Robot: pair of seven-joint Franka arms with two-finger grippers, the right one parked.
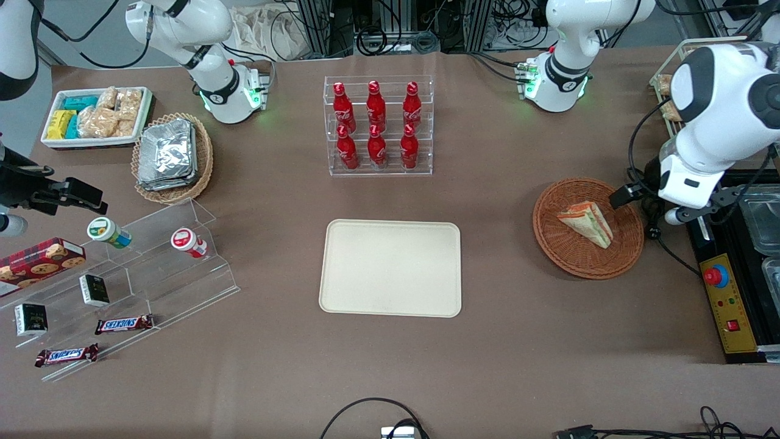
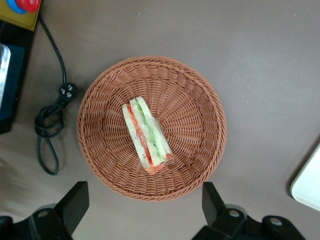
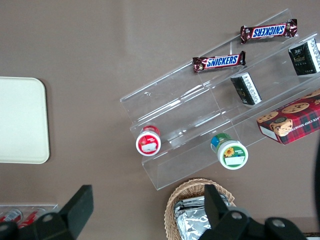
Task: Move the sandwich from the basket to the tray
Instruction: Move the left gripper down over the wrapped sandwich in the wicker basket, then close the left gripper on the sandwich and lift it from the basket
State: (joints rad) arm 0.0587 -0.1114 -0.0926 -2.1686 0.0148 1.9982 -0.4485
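Observation:
The sandwich (image 1: 588, 222) (image 2: 146, 140), a wrapped wedge with green and red filling, lies in the middle of the reddish-brown woven basket (image 1: 567, 256) (image 2: 190, 100). My left gripper (image 1: 646, 204) (image 2: 144, 202) hangs above the table just off the basket's rim, toward the working arm's end. It is open wide with nothing between its black fingers (image 2: 75, 202). The cream tray (image 1: 390, 268) (image 2: 310, 185) lies bare in the middle of the table, beside the basket toward the parked arm's end.
A clear rack of red bottles (image 1: 378, 125) stands farther from the front camera than the tray. A black cable (image 2: 50, 125) and a yellow control box with a red button (image 1: 728, 299) lie beside the basket. Snack shelves (image 1: 122, 274) and a tan basket (image 1: 173, 155) sit toward the parked arm's end.

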